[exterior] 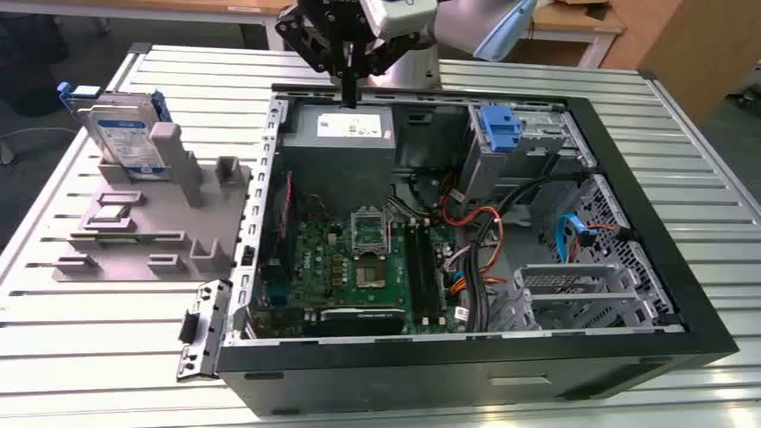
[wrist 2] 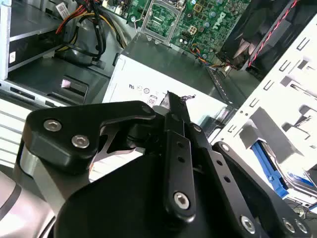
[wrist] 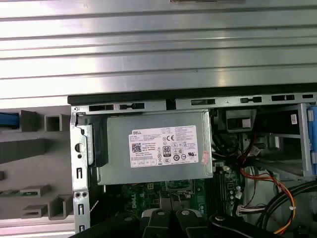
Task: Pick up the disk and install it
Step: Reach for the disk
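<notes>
My claw (exterior: 352, 94) hangs with its black metal fingers drawn together and nothing between them. The tips point down just above the power supply (exterior: 345, 131), a boxy grey sheet-metal unit with a flat white label. In the second wrist view the claw's (wrist 2: 174, 97) jointed links are matte black bars pinned with bright round screws.

The power supply sits in a corner of the open computer case (exterior: 476, 379), a black-walled rectangular shell lying on its side. Inside lies the green motherboard (exterior: 356, 259), studded with small parts, with orange and black cables (exterior: 482, 223) looping beside it. A blue plastic bracket (exterior: 501, 129) stands in the perforated metal bay next to the power supply.

The disk (exterior: 119, 134) is well apart from my claw, outside the case toward the exterior view's left. It is a flat silver-grey slab with a white-and-blue label and bright blue plastic edging, and it stands upright on edge in a dull grey blocky holder (exterior: 131, 236). Holder and case both rest on the table (exterior: 71, 357), which is made of ribbed, shiny metal slats.
</notes>
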Robot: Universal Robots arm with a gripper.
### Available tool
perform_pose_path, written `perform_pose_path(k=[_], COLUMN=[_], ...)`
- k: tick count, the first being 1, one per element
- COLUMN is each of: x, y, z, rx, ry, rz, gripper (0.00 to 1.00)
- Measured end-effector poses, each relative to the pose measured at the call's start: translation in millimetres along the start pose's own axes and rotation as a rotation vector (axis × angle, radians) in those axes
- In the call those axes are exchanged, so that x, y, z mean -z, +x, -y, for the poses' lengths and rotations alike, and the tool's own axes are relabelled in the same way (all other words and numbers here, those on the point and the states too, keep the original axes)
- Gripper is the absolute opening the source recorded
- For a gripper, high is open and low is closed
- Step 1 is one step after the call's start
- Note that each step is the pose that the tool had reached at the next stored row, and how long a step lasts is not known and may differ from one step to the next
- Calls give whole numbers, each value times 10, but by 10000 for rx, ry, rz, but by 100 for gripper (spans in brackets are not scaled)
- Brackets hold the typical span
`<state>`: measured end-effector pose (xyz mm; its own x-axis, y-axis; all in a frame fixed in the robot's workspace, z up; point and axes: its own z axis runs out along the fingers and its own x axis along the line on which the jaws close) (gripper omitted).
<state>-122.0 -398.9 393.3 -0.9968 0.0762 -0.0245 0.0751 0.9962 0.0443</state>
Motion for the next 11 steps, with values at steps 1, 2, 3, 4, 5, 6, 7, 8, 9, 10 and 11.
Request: perform_pose_path(k=[1,2,3,4,5,6,7,8,9,10,11], x=[0,0,0,0,0,0,0,0,0,0,0], y=[0,0,0,0,0,0,0,0,2,6,11], z=[0,0,0,0,0,0,0,0,0,0,1], rx=[0,0,0,0,0,0,0,0,-1,-2,-1], ry=[-1,-1,-1,0,0,0,0,0,0,1,0], rz=[0,0,0,0,0,0,0,0,0,0,0], gripper=[10,10,10,10,10,10,10,10,10,10,10])
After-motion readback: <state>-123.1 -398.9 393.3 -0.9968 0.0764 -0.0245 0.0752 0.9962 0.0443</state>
